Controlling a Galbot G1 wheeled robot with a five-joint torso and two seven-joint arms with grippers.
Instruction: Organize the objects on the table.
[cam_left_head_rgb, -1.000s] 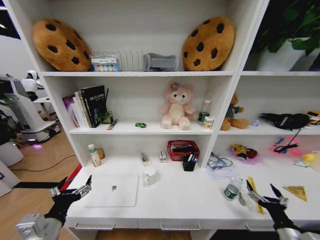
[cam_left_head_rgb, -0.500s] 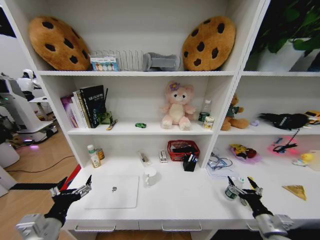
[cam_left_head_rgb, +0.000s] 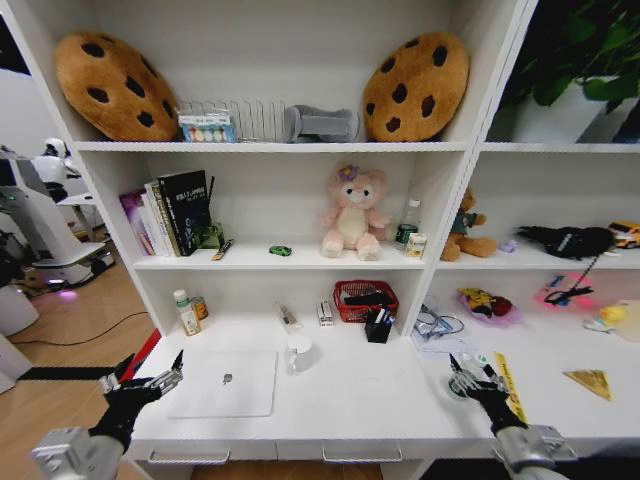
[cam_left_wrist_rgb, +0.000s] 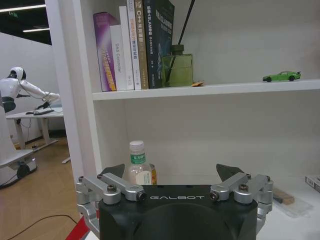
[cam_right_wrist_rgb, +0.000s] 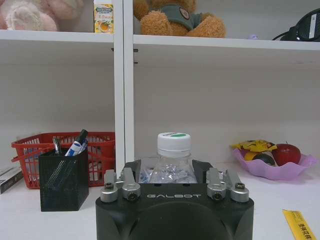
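Observation:
A small clear bottle (cam_left_head_rgb: 461, 384) with a white cap (cam_right_wrist_rgb: 174, 141) stands on the right of the white table (cam_left_head_rgb: 370, 405). My right gripper (cam_left_head_rgb: 470, 368) is around it, a finger on each side, closing on the bottle (cam_right_wrist_rgb: 173, 167). The silver laptop (cam_left_head_rgb: 224, 381) lies closed at the table's left. My left gripper (cam_left_head_rgb: 142, 380) hovers open just off the table's left edge beside the laptop, holding nothing. A tiny green toy car (cam_left_head_rgb: 281, 250) sits on the middle shelf (cam_left_wrist_rgb: 281, 76). Pens (cam_right_wrist_rgb: 75, 146) stand in a black mesh holder (cam_left_head_rgb: 379, 325).
A red basket (cam_left_head_rgb: 366, 298), a white mug (cam_left_head_rgb: 298, 352), two small bottles (cam_left_head_rgb: 186, 312) and a yellow strip (cam_left_head_rgb: 508, 385) share the table. A purple fruit bowl (cam_right_wrist_rgb: 274, 165) sits further right. Books (cam_left_wrist_rgb: 135, 45) and plush toys fill the shelves. Drawer handles (cam_left_head_rgb: 348, 457) line the front.
My right gripper has moved left and forward from the table's right front to the clear bottle and narrowed around it. The left arm has stayed put.

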